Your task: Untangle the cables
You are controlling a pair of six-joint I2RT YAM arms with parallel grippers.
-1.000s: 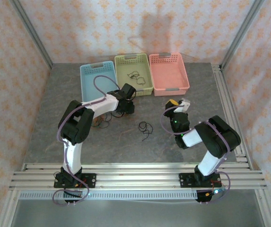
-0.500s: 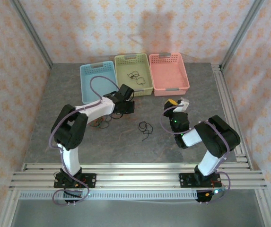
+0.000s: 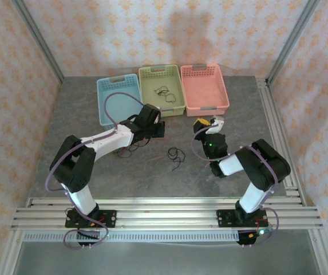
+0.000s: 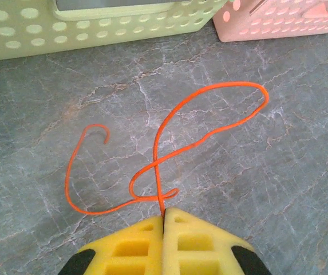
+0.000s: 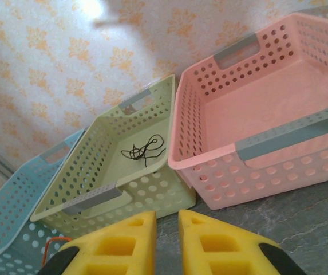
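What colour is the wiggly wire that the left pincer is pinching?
Orange-red. The thin curly wire shows best in the left wrist view.

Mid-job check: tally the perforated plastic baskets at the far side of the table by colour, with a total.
Light blue perforated plastic basket: 1
Pale green perforated plastic basket: 1
Pink perforated plastic basket: 1
Total: 3 baskets
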